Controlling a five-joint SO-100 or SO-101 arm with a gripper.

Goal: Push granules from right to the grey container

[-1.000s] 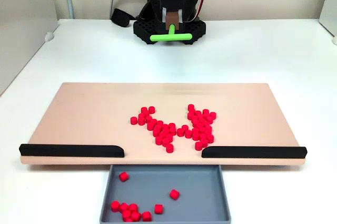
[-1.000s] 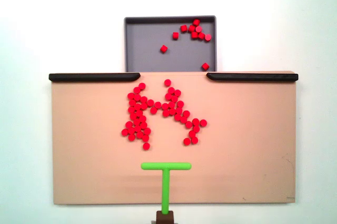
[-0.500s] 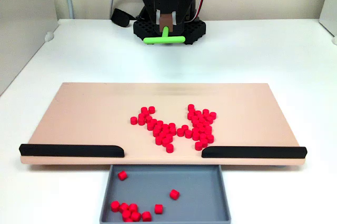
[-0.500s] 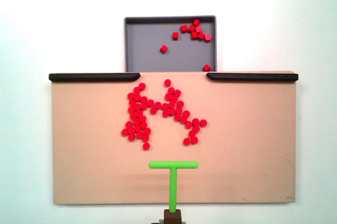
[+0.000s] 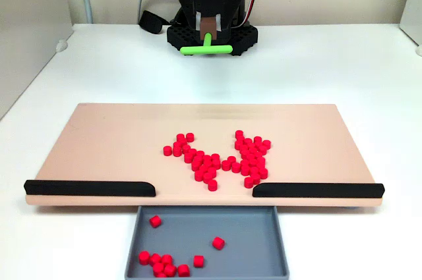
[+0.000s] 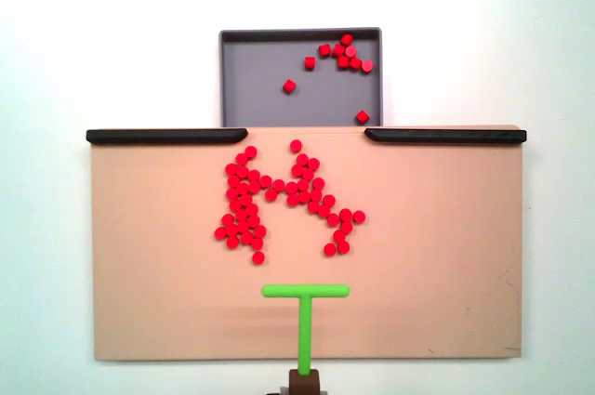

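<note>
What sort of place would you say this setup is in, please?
Probably a tabletop robot test bench rather than a home: a plain white table, a purpose-made peach board with red granules, a grey container and a green T-shaped stick.

At the bottom edge of a fixed view, the grey container (image 5: 275, 240) is cut off along its near wall. In the other fixed view, the arm (image 6: 304, 383) at bottom centre is cropped to a brown stub. Whether the fingers clamp the green stick (image 5: 206, 48) is too small to tell.
</note>
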